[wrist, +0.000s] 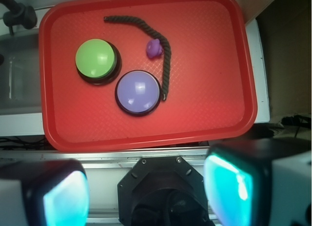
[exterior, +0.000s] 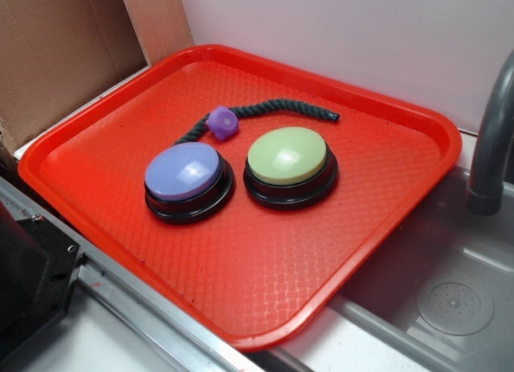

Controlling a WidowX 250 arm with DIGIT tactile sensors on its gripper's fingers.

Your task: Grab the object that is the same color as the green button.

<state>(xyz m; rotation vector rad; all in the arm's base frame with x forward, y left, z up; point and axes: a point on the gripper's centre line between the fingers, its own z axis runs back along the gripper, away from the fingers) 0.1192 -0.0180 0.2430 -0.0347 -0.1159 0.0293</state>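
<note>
Rope (wrist: pixel 157 45) lies curved on the red tray (wrist: pixel 204 109), behind the purple button (wrist: pixel 138 92) and green button (wrist: pixel 96 60), touching a purple knob (wrist: pixel 154 48). High above, the gripper (wrist: pixel 146 192) hangs with fingers wide, holding nothing.

**Red tray on a metal-edged counter, carrying four loose items.**
The red tray (exterior: pixel 337 251), rectangular with rounded corners, a raised rim and a textured floor, rests on the counter (exterior: pixel 120 324), its right edge overhanging a grey sink (exterior: pixel 450 300). Directly on the tray floor in the exterior view: a green button (exterior: pixel 287 157) at centre, a purple button (exterior: pixel 185 173) just left of it, the two black bases nearly touching; a dark green rope (exterior: pixel 281 107) curving along the far side of both buttons; and a small purple knob (exterior: pixel 222 122) lying against the rope, just beyond the purple button.
</note>
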